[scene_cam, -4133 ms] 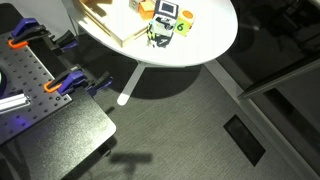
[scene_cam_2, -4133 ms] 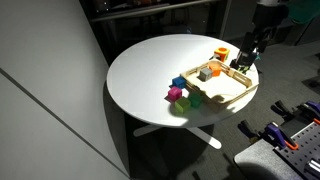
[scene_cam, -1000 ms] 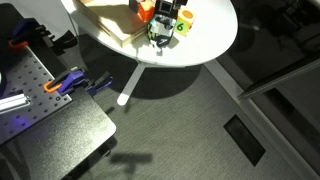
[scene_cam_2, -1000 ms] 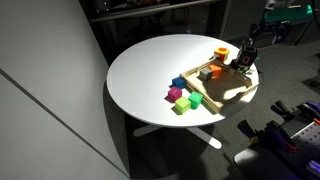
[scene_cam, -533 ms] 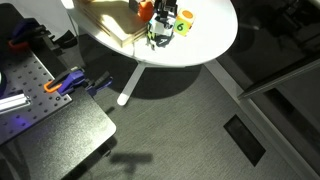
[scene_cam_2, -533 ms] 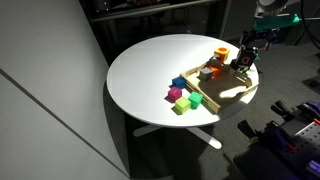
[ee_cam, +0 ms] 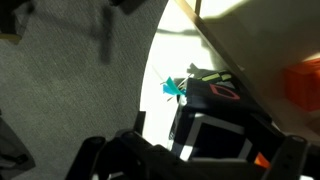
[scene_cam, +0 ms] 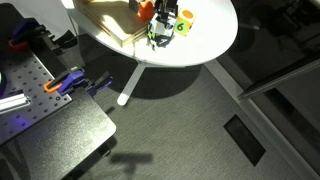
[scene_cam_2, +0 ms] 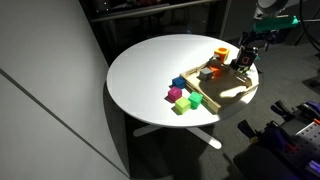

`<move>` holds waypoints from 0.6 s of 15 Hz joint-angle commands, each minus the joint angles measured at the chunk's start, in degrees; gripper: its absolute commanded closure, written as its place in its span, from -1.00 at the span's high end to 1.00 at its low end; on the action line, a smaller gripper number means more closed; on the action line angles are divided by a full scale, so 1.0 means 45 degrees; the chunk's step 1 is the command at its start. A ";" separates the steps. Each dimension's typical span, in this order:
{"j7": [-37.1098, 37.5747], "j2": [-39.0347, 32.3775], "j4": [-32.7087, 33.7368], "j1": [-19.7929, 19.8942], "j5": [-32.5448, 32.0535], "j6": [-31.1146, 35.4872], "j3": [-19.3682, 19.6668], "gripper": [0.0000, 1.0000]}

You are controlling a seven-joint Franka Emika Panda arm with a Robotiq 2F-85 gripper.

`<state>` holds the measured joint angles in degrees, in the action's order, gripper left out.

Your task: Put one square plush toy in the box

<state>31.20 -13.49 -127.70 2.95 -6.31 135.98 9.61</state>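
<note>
Square plush toy (ee_cam: 215, 135) sits near the tabletop (scene_cam_2: 150, 70) edge, just beside the box (scene_cam_2: 232, 92), so it looks like a short hop in. Gripper (scene_cam: 163, 22) hangs right over it, jaws either side, but I can't tell if they've clamped. Orange cube (scene_cam_2: 220, 53) and yellow-green cube (scene_cam: 184, 24) crowd close, so easy to bump.

Round white table (scene_cam_2: 150, 70) up on pale splayed legs (scene_cam: 130, 82), and there's a warm patch of light across one side of its top. Dark grey carpet (scene_cam: 190, 120) runs all around, with a small black rectangular hatch (scene_cam: 245, 138) set into it. A plain grey partition (scene_cam_2: 40, 100) looms close in an exterior view. Off at the edge, a black perforated bench (scene_cam: 30, 80) carries orange clamps (scene_cam: 62, 84).
</note>
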 commanded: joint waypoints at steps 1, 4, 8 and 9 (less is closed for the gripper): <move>-0.0341 -0.0206 -0.0278 0.0109 0.0082 0.0883 0.0104 1.00; -0.0931 -0.0144 -0.0892 0.0290 0.0434 0.2459 0.0083 1.00; -0.2075 -0.0094 -0.1587 0.0599 0.1430 0.4096 -0.0092 1.00; -0.2466 -0.0069 -0.1688 0.0684 0.1845 0.4219 -0.0188 0.50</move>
<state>25.03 -14.29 -133.46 4.61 -2.20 152.21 9.75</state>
